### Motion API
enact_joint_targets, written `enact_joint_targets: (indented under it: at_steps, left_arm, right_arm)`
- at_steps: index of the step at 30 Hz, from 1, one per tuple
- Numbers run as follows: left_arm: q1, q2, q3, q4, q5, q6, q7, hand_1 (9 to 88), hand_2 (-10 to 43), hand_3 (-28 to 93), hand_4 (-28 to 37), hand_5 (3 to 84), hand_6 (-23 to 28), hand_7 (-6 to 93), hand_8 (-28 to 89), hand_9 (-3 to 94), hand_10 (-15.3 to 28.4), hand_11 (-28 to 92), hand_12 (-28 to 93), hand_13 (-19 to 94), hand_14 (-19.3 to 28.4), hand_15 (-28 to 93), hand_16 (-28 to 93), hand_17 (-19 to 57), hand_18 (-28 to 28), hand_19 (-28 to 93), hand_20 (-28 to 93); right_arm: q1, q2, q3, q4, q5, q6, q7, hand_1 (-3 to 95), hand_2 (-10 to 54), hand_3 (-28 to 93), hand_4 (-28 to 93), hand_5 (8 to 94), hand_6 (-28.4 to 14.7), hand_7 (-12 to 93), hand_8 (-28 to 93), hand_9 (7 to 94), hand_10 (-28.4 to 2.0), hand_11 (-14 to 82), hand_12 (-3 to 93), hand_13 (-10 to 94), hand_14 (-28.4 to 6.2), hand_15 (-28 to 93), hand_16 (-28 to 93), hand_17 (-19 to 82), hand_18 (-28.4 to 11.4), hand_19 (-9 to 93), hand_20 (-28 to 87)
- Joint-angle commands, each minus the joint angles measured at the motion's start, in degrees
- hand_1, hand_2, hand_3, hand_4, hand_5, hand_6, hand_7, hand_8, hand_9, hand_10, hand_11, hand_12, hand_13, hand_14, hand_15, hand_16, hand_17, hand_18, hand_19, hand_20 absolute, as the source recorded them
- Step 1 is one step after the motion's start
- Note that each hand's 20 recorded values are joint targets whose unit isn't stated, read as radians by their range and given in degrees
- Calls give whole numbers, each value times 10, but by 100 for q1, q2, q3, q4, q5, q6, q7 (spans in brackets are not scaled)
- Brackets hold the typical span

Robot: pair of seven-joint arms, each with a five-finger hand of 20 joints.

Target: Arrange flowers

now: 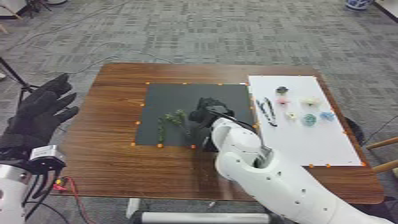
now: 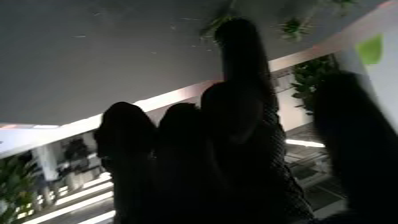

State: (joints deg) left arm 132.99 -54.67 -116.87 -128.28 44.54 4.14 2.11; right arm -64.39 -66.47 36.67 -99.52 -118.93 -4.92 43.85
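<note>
In the head view, feathery green sprigs [image 1: 163, 131] lie on a dark mat [image 1: 169, 95] beside the right hand [image 1: 211, 107], small pastel blooms [image 1: 309, 120] on a smooth white sheet [image 1: 320, 145]; the left hand [image 1: 37, 115] spreads its fingers, released. In the right wrist view, the right hand's [image 2: 235, 110] textured black-fabric fingers extend loosely, grasping nothing.

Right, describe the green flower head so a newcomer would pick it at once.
On the right of the brown table lies a white sheet. There, the green flower head sits in the nearer row, between a cream one and a blue one, larger than either.
</note>
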Motion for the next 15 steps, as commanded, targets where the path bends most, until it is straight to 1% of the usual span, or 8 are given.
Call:
enact_joint_targets:
  at_steps: [1,3,4,5,8,10,12,15]
  left_arm:
    - [62,-83,-10,-51,23,-3,-12,259,-95,693,-279,213,11,164,-76,148,86,138,212,54,116,335,-21,-127,192,378,97]
    - [96,-97,-19,-65,23,3,-6,259,-95,693,-279,213,11,164,-76,149,86,139,212,54,116,335,-21,-127,192,378,97]
    - [103,-99,-20,-68,23,11,-1,259,-95,693,-279,212,11,164,-76,148,86,139,212,54,116,336,-21,-127,192,378,97]
    - [109,-98,-25,-72,20,15,5,259,-95,693,-278,212,11,164,-76,149,85,139,212,54,116,335,-21,-127,192,378,97]
    - [172,-115,-59,-99,15,37,20,258,-95,693,-277,212,11,164,-76,148,86,139,213,54,117,336,-22,-127,192,378,97]
    - [172,-111,-47,-96,16,43,40,258,-95,693,-277,212,11,164,-76,148,86,139,213,54,117,336,-22,-127,192,377,97]
    - [178,-108,-50,-101,17,34,54,259,-95,693,-278,212,11,164,-76,149,87,139,213,54,117,336,-22,-127,192,378,97]
    - [173,-103,-41,-96,16,28,44,257,-95,694,-278,213,11,164,-76,148,87,140,212,54,117,336,-22,-128,192,378,97]
  right_arm:
    - [-376,749,91,31,196,1431,-2831,365,4,924,-210,511,1,229,-115,652,-116,475,676,669,-99,847,438,323,-217,889,530]
    - [-436,886,211,-18,208,1363,-3142,367,8,932,-181,388,5,177,-112,626,-123,472,657,680,-98,848,419,331,-222,895,527]
    - [-376,995,128,-91,259,1432,-3054,365,11,932,-176,346,11,177,-112,625,-124,476,649,684,-98,849,414,336,-224,898,524]
    - [-413,1050,200,-132,156,1312,-3161,356,18,932,-157,296,17,179,-117,622,-125,474,645,692,-97,850,410,342,-226,906,523]
    - [-340,1267,182,-149,9,819,-3544,348,24,932,-142,281,20,178,-122,620,-127,471,633,702,-95,850,406,350,-228,913,518]
    - [-160,1454,-121,-129,-147,624,-3435,345,32,932,-133,282,26,179,-126,636,-125,469,620,709,-92,849,403,353,-231,917,515]
    - [-30,1543,-300,-60,-285,261,-3396,339,37,932,-119,280,30,178,-129,645,-123,469,615,716,-93,850,401,357,-233,922,512]
    - [112,1604,-537,63,-338,128,-3309,335,41,932,-112,266,33,179,-132,658,-124,471,605,721,-93,851,397,360,-237,927,510]
